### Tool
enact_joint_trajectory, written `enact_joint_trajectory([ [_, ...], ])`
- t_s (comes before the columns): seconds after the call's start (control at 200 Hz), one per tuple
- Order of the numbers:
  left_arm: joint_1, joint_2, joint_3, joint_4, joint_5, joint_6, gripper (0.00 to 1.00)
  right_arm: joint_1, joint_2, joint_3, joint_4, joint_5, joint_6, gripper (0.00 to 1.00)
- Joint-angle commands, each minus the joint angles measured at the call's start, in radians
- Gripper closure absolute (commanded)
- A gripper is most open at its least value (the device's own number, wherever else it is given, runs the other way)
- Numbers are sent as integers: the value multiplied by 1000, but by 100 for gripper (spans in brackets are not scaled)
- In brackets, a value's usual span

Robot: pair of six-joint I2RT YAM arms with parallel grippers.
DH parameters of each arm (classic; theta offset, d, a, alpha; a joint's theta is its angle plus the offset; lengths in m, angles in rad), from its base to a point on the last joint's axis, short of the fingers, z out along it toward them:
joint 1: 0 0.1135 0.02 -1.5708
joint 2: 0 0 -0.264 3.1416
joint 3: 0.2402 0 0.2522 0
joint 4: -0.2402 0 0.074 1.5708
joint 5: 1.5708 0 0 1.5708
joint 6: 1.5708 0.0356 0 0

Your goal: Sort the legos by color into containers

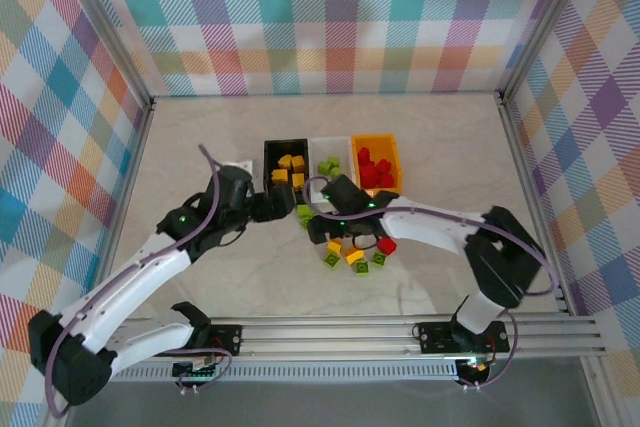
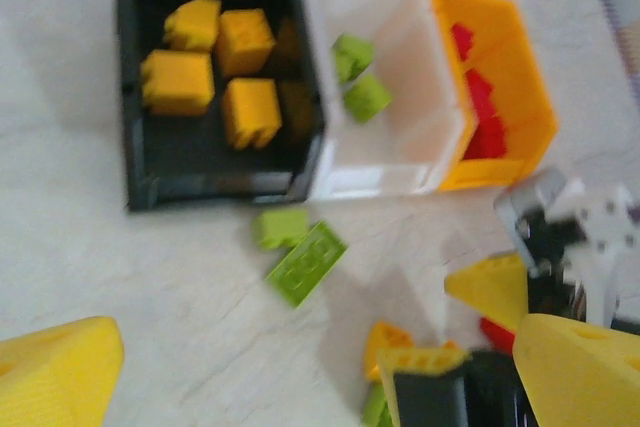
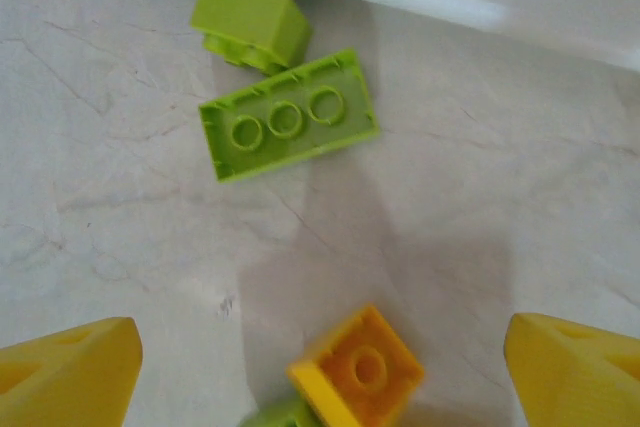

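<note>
Black container [image 1: 284,165], white container [image 1: 330,159] and orange container [image 1: 376,162] stand side by side in the top view, with loose legos [image 1: 355,252] just before them. Both arms reach inward, the left gripper [image 1: 272,209] near the black one and the right gripper [image 1: 318,219] by the pile.

The left wrist view shows the contents: yellow legos [image 2: 180,82] in black, green legos [image 2: 365,97] in white, red legos [image 2: 485,97] in orange. Its fingers [image 2: 60,377] are spread wide and empty.

The right wrist view shows two green bricks [image 3: 285,127] on the tabletop [image 3: 120,197] by the white rim. A yellow brick [image 3: 358,372] lies between widely parted fingers, touching neither.
</note>
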Motion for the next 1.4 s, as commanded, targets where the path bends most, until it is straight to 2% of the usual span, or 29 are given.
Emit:
enact_joint_trajectory([
  [0.0,3,-108,-45,-84,-76,-37,0,17,103,103,1,61,-59,1],
  [0.185,3,-202,-80,-179,-162,-49,0,28,258,225,-64,134,-89,0],
  [0.47,5,-235,-100,-195,-195,-51,0,42,390,340,-99,177,-148,1],
  [0.57,5,-232,-100,-196,-199,-51,0,48,417,360,-112,167,-155,5],
  [0.76,5,-233,-99,-198,-199,-49,0,50,424,352,-120,140,-136,17],
  [1.005,5,-236,-90,-204,-189,-47,0,55,286,225,-39,96,-91,36],
  [1.225,5,-228,-100,-184,-166,-48,0,57,32,70,11,81,-18,38],
  [1.395,6,-210,-142,-117,-97,-43,0,-22,-90,100,-20,81,-1,41],
])
